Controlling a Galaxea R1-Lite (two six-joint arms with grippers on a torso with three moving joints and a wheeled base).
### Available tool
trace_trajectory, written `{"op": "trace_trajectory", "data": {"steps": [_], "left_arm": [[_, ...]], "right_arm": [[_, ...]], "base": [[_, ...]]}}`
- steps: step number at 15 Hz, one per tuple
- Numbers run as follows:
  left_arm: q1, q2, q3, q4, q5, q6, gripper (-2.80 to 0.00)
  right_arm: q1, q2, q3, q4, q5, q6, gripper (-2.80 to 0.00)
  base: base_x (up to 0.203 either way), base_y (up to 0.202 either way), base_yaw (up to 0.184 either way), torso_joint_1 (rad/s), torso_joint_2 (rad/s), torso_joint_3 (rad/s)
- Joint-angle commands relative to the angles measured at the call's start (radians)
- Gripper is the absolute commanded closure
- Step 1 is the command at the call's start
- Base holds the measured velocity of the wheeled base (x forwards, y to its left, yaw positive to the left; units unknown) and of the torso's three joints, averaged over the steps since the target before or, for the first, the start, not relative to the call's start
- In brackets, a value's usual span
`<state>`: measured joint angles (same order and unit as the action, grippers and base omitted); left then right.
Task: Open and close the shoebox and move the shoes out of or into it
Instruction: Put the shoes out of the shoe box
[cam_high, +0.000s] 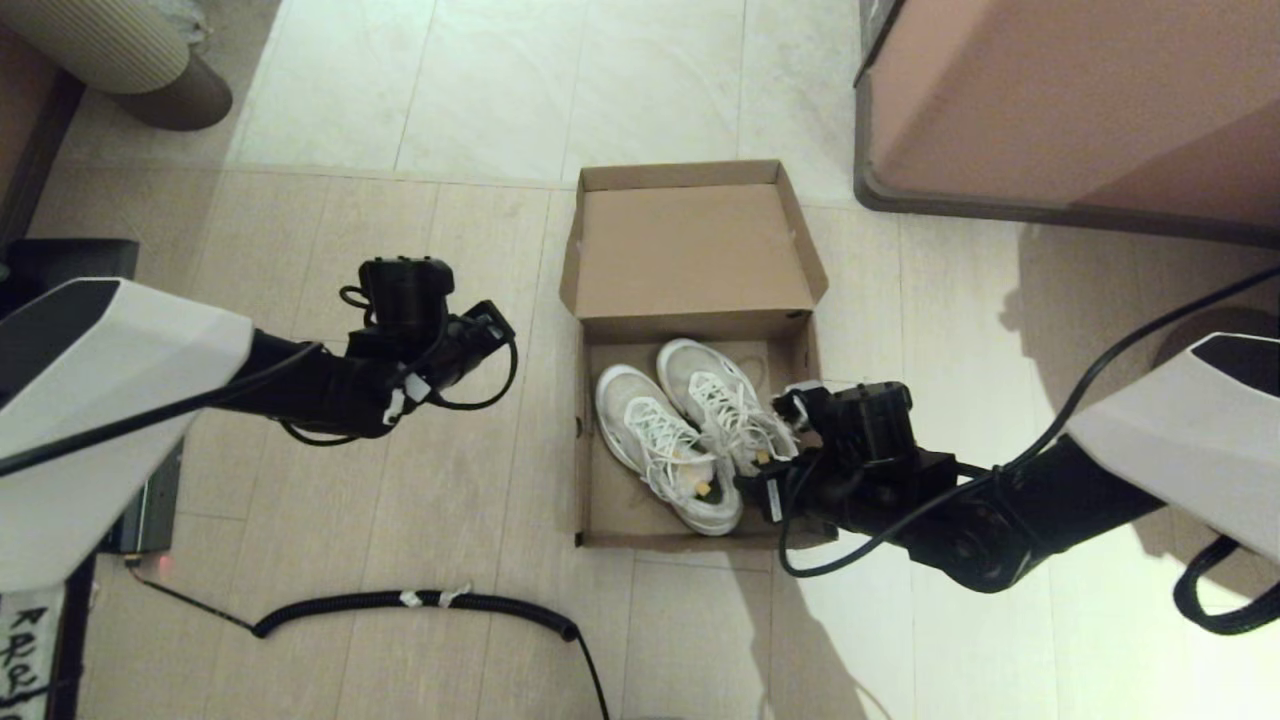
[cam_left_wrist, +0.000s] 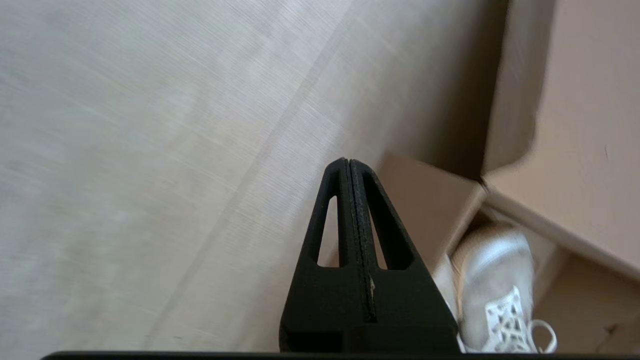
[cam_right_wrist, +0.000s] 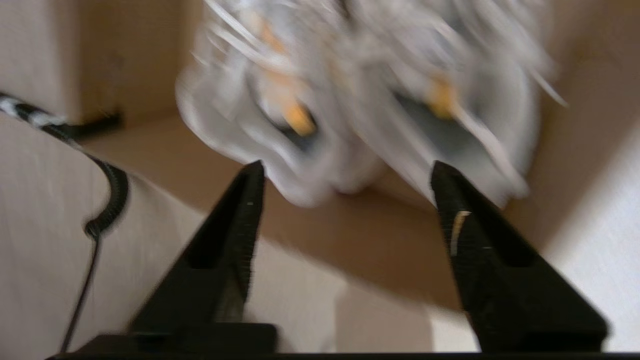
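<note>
The brown cardboard shoebox (cam_high: 598, 440) stands on the floor in the middle of the head view, its hinged lid (cam_high: 690, 245) folded back flat on the far side. Both white mesh shoes (cam_high: 690, 430) lie side by side inside, toes toward the lid. My right gripper (cam_high: 778, 447) hangs open over the box's right side, just at the heels; in the right wrist view its jaws (cam_right_wrist: 347, 167) stand wide apart with the shoes (cam_right_wrist: 350, 90) right beyond them and nothing between them. My left gripper (cam_high: 490, 325) hovers shut left of the box, its tips (cam_left_wrist: 348, 162) over the floor beside the box wall (cam_left_wrist: 430, 200).
A black coiled cable (cam_high: 420, 600) lies on the floor near the box's front left corner. A large pinkish-brown piece of furniture (cam_high: 1060, 100) stands at the back right. A ribbed round object (cam_high: 130, 50) sits at the back left.
</note>
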<state>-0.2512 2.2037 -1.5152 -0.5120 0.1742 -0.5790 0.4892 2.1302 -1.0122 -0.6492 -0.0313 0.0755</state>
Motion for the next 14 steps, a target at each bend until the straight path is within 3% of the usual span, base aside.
{"op": "trace_trajectory", "data": {"steps": [1,5,8,12,13,14], "left_arm": [[0.034,-0.026,0.017,-0.011,0.001,-0.005,0.00],[0.062,-0.053,0.091,-0.077,0.000,-0.009,0.00],[0.087,-0.073,0.147,-0.107,-0.002,-0.010,0.00],[0.087,-0.113,0.216,-0.154,-0.001,-0.009,0.00],[0.087,-0.129,0.227,-0.155,-0.001,-0.009,0.00],[0.089,-0.140,0.242,-0.155,-0.001,-0.009,0.00]], "right_arm": [[0.017,0.089,-0.064,-0.007,-0.003,-0.017,-2.80],[0.019,0.202,-0.233,0.012,-0.050,-0.085,-2.80],[0.019,0.260,-0.282,0.022,-0.115,-0.134,-2.80],[0.020,0.326,-0.392,0.024,-0.151,-0.142,-2.80],[0.020,0.344,-0.415,0.025,-0.152,-0.143,0.00],[0.021,0.356,-0.430,0.025,-0.152,-0.143,0.00]], "base": [[0.000,0.000,0.000,0.000,0.00,0.000],[0.000,0.000,0.000,0.000,0.00,0.000],[0.000,0.000,0.000,0.000,0.00,0.000],[0.000,0.000,0.000,0.000,0.00,0.000],[0.000,0.000,0.000,0.000,0.00,0.000],[0.000,0.000,0.000,0.000,0.00,0.000]]}}
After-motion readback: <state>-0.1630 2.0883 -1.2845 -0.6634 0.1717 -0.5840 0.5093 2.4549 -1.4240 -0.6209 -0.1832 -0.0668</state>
